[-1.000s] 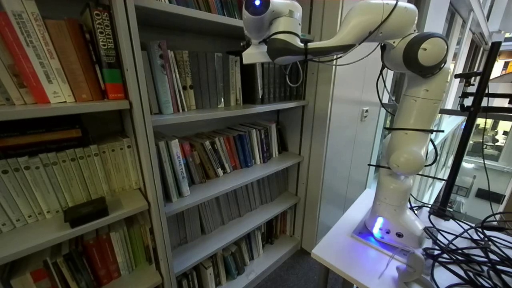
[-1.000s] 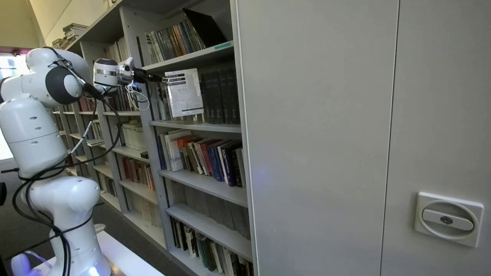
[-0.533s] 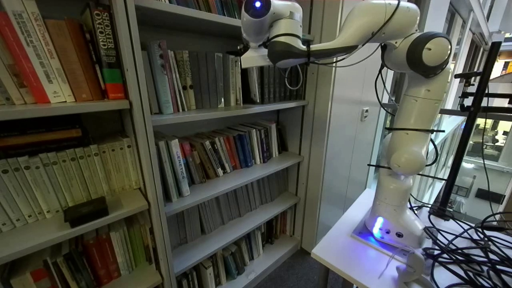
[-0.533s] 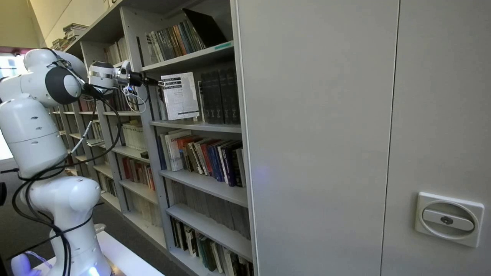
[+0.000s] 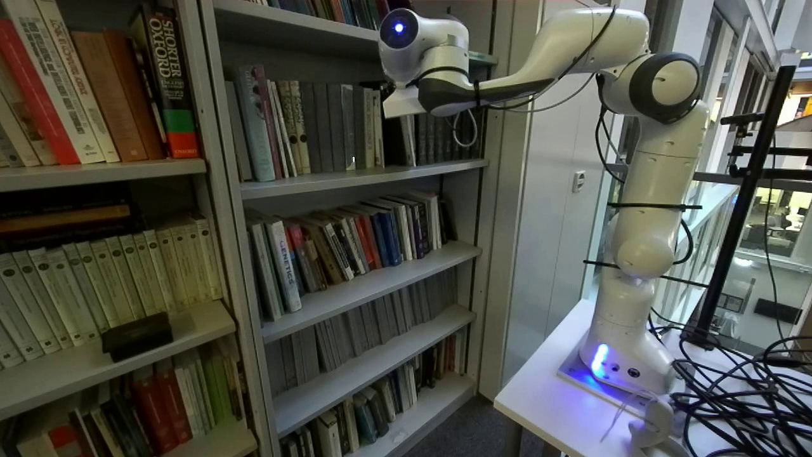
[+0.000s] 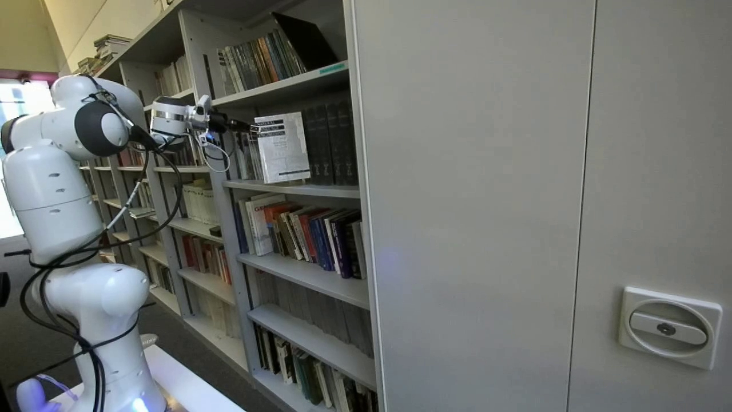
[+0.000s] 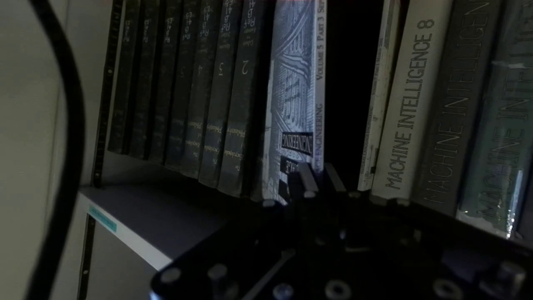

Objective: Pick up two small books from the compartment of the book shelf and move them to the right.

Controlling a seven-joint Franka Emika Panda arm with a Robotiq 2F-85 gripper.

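Observation:
The tall grey book shelf (image 5: 235, 254) shows in both exterior views. Its compartment, with board (image 5: 361, 181) (image 6: 291, 187), holds pale grey, white and dark spines. My gripper (image 6: 253, 130) is shut on a thin white book (image 6: 283, 147) with black title bars. In the wrist view the gripper (image 7: 321, 177) pinches this book (image 7: 293, 83) near its spine, one fingertip on either side. The book stands nearly upright, slightly tilted, at the compartment's opening beside a dark gap. I cannot tell whether its lower edge touches the board. In an exterior view the hand hides the fingers.
Dark encyclopedia volumes (image 6: 329, 143) (image 7: 208, 96) stand on one side of the held book. Pale and dark Machine Intelligence spines (image 7: 410, 96) stand across the gap. A grey cabinet panel (image 6: 469, 200) adjoins the shelf. A black cable (image 7: 73, 125) crosses the wrist view.
The hand and held book have moved lower in both exterior views. Over the last half second the book has also shifted towards the dark volumes. The grip is unchanged.

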